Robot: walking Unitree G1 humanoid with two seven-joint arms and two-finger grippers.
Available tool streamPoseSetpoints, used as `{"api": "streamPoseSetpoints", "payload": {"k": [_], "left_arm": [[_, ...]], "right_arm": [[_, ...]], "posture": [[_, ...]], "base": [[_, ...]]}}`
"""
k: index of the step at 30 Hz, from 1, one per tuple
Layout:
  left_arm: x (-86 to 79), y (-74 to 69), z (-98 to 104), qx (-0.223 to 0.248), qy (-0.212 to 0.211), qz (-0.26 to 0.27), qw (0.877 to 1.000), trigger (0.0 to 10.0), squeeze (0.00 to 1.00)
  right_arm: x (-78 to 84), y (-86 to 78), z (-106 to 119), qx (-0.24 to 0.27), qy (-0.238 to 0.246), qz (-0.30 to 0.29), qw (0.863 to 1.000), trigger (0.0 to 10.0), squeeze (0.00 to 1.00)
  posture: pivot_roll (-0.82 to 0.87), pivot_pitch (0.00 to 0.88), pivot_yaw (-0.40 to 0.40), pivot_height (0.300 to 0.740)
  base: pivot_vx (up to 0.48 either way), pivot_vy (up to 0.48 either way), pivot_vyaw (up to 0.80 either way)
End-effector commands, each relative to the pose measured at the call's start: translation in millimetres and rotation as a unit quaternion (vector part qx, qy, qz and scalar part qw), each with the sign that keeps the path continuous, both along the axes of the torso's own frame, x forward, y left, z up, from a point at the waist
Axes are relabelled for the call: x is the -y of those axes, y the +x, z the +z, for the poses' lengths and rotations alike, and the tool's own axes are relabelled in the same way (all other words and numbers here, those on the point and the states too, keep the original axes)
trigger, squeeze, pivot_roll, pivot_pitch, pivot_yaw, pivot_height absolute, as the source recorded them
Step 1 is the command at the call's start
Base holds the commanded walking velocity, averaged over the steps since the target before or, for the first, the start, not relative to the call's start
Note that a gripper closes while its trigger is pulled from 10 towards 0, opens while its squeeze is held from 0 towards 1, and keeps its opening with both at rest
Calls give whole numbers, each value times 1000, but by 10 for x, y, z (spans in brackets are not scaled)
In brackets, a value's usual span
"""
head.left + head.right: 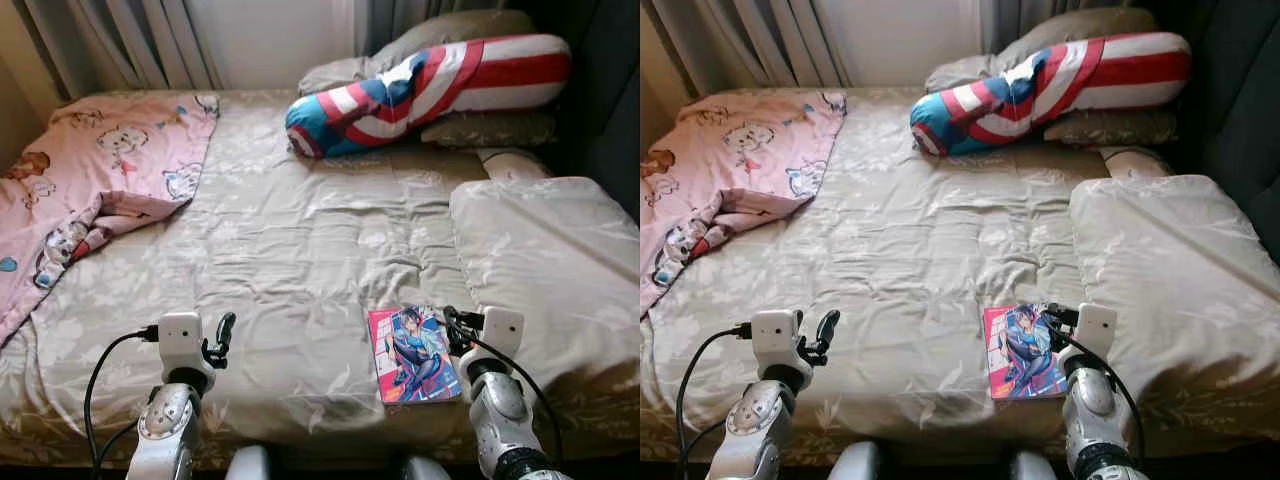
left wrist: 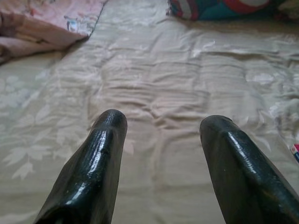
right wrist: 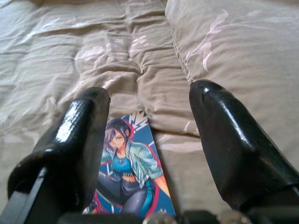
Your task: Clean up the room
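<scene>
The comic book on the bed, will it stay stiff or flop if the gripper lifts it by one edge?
The comic book looks thin with a soft glossy cover, so it will probably bend and may slip. It lies flat on the soft bedspread, which likely gives way underneath. The open right gripper hovers over it.

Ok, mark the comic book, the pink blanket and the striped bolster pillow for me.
comic book [image 1: 413, 354], left eye view, middle of its cover.
pink blanket [image 1: 110, 150], left eye view, flat printed part.
striped bolster pillow [image 1: 430, 85], left eye view, its middle stripes.

A bed [image 1: 300, 250] with beige floral bedding stands before grey curtains [image 1: 120, 40] and a pale wall [image 1: 270, 35].
</scene>
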State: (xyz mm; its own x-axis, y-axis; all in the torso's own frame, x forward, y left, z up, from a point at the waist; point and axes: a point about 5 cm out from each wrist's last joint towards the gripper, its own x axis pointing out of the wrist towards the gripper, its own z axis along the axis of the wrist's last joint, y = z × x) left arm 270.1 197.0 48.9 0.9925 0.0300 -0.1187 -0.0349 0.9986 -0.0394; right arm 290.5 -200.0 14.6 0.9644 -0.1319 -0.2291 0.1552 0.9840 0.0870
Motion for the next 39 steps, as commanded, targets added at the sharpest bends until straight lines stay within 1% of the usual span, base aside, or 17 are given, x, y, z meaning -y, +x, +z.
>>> {"api": "streamPoseSetpoints", "payload": {"k": [1, 4, 7, 8, 11, 14, 15, 16, 17, 18, 24, 25, 26, 27, 31, 37, 39], "left_arm": [[-27, 18, -13, 2, -7, 12, 1000, 10000, 0], [-50, -3, -100, -15, -7, 13, 1000, 10000, 0], [-73, -24, -174, -31, -5, 15, 999, 10000, 0], [-86, -42, -245, -47, -7, 15, 999, 10000, 0], [-114, -72, -353, -72, -4, 17, 997, 10000, 0], [-148, -120, -476, -104, -14, 27, 994, 10000, 0], [-155, -150, -538, -121, -12, 26, 992, 10000, 0], [-155, -150, -538, -121, -12, 26, 992, 10000, 0], [-159, -166, -567, -129, -10, 24, 991, 10000, 0], [-170, -220, -658, -158, -8, 22, 987, 10000, 0], [-213, -404, -898, -238, -2, 25, 971, 10000, 0], [-217, -498, -985, -269, 1, 24, 963, 10000, 0], [-217, -498, -985, -269, 1, 24, 963, 10000, 0], [-208, -565, -1045, -291, 5, 20, 956, 10000, 0], [-186, -672, -1132, -320, 6, 21, 947, 10000, 0], [-159, -744, -1187, -336, 6, 20, 942, 10000, 0], [-173, -791, -1212, -345, 7, 22, 938, 10000, 0]], "right_arm": [[7, -34, -39, -10, -1, 1, 1000, 10000, 0], [7, -103, -115, -27, 2, -1, 1000, 10000, 0], [2, -173, -195, -48, 3, -1, 999, 10000, 0], [5, -230, -255, -62, 6, -4, 998, 10000, 0], [3, -338, -363, -91, 10, -7, 996, 10000, 0], [16, -474, -492, -132, 8, -11, 991, 10000, 0], [28, -542, -556, -156, 8, -15, 988, 10000, 0], [28, -542, -556, -156, 8, -15, 988, 10000, 0], [33, -579, -591, -171, 9, -18, 985, 10000, 0], [59, -691, -677, -200, 16, -31, 979, 10000, 0], [54, -971, -874, -272, 38, -48, 960, 10000, 0], [43, -1058, -927, -291, 41, -53, 954, 10000, 0], [43, -1058, -927, -291, 41, -53, 954, 10000, 0], [30, -1105, -956, -305, 39, -52, 950, 10000, 0], [-31, -1179, -1004, -323, 37, -37, 945, 10000, 0], [-60, -1200, -1018, -329, 27, -19, 944, 10000, 0], [-67, -1203, -1019, -330, 18, -12, 944, 10000, 0]], "posture": [[22, 0, -3, 689], [19, 0, -1, 714], [19, 0, -1, 729], [19, 0, -1, 739], [21, 0, 2, 740], [20, 0, 3, 740], [24, 0, 7, 740], [24, 0, 7, 740], [22, 0, 8, 740], [22, 0, 8, 740], [17, 0, 22, 740], [17, 0, 24, 740], [17, 0, 24, 740], [14, 0, 26, 740], [6, 0, 31, 740], [4, 0, 29, 740], [6, 0, 28, 740]], "base": [[0, 0, 0], [0, 0, 0], [0, 0, 0], [0, 0, 0], [0, 0, 0], [0, 0, 0], [0, 0, 0], [0, 0, 0], [0, 0, 0], [0, 0, 0], [0, 0, 0], [0, 0, 0], [0, 0, 0], [0, 0, 0], [0, 0, 0], [0, 0, 0], [0, 0, 800]]}}
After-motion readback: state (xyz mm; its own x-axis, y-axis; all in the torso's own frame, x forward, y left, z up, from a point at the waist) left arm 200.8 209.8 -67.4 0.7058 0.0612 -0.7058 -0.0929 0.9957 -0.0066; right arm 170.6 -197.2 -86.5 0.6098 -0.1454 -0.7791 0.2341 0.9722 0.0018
